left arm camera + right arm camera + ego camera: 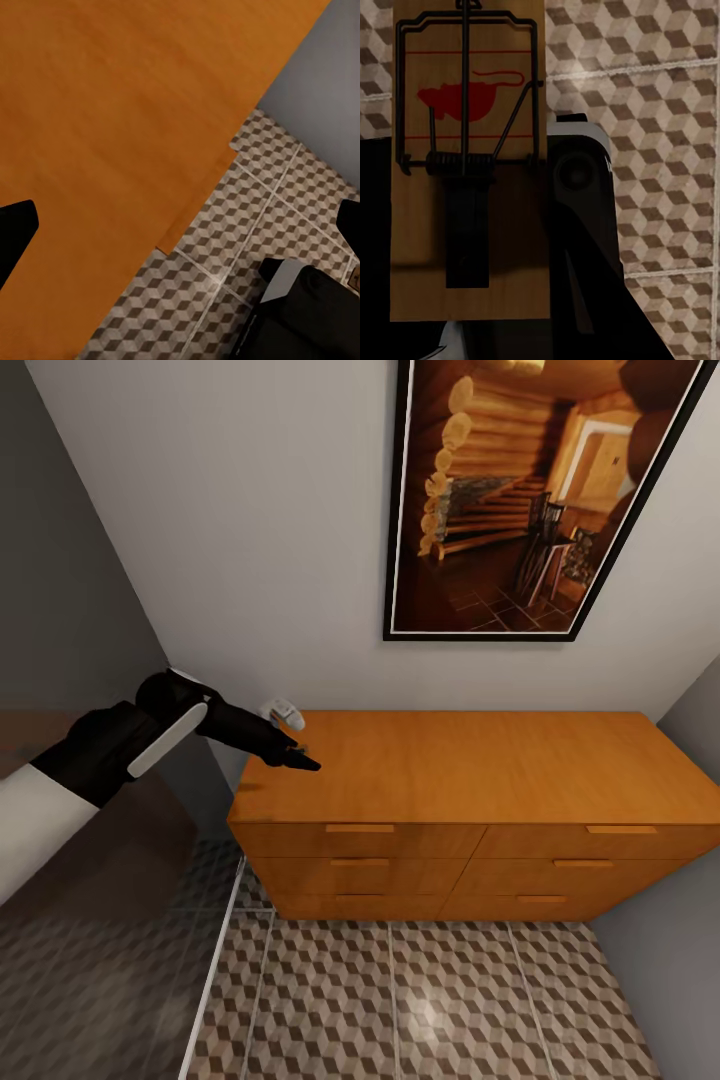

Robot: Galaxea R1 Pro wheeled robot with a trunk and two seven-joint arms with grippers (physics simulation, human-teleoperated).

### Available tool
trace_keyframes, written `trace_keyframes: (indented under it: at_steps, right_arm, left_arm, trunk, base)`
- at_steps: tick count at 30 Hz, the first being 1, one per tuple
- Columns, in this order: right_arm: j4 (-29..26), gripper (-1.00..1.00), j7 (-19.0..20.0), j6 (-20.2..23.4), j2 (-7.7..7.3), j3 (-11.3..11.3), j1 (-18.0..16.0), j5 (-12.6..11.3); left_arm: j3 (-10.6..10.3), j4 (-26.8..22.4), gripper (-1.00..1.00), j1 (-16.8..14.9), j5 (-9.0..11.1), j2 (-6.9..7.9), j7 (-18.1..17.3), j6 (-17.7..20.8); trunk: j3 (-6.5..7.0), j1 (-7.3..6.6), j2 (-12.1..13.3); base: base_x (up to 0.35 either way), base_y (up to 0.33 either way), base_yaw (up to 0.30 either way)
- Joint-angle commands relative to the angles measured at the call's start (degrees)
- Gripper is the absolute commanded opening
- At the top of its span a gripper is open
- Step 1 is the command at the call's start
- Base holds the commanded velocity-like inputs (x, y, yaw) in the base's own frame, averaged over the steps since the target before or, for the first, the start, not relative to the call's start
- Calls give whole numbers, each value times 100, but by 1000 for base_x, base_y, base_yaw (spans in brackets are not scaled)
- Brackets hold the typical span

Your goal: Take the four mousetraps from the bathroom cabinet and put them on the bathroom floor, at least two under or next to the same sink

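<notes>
The room is softly lit, not very bright. A shiny white spot of light sits on the floor [425, 1010] tiles near the bottom of the head view. The top of the cabinet [480, 760] glows warm and even. The left arm [130, 750] drops a faint dark shadow on the cabinet corner. A dim, see-through grey panel [90, 920] darkens the left side. The mousetrap [469, 165] up close looks shaded. Most things look sharp, with slight blur.
</notes>
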Motion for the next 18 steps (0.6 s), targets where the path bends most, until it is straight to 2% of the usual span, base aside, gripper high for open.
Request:
trace_keyframes:
  at_steps: [1,18]
  right_arm:
    - [7,-100,11,-21,1,49,-4,-67]
    - [7,-100,11,-21,1,49,-4,-67]
  left_arm:
    - [-11,-5,100,-9,13,3,-5,21]
    - [-17,-64,100,-9,13,8,-5,23]
  trunk:
    - [-10,3,-10]
    - [-10,3,-10]
  base:
    - [0,0,0]
    - [0,0,0]
